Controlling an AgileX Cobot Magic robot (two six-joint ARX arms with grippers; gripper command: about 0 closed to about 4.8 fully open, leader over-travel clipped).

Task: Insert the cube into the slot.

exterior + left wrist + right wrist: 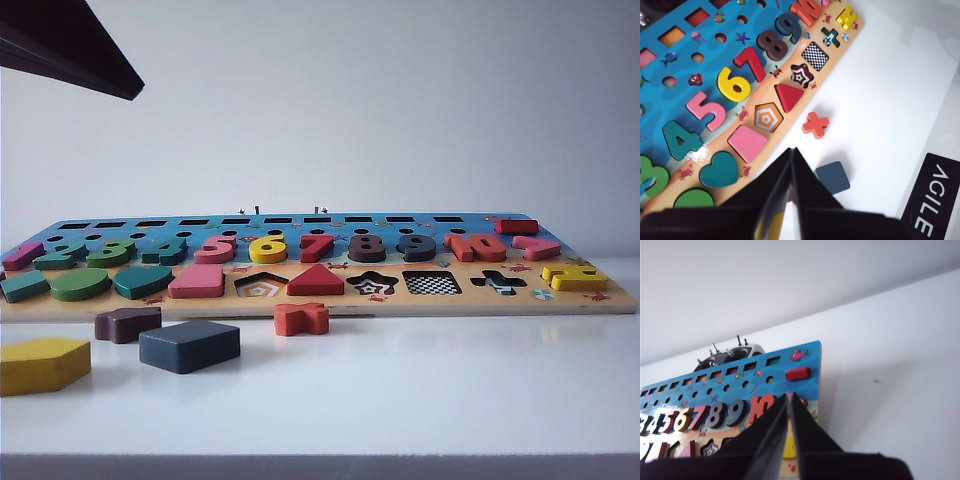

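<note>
Exterior: cube (189,345) lies on the table (420,390) in front of the board (600,297), between the yellow block (42,364) and the orange cross (301,318); slot (432,284) is empty, well to its right. I see only my left gripper here, a dark shape at the top corner.

Left wrist: left gripper (791,156) hangs above the table near the cube (832,177), fingers closed on nothing. I'd open them first, then square up to its flat sides (rounded corners slip).

Right wrist: right gripper (789,400) hovers over the board's far end, fingers together, empty; I'd keep it clear.
</note>
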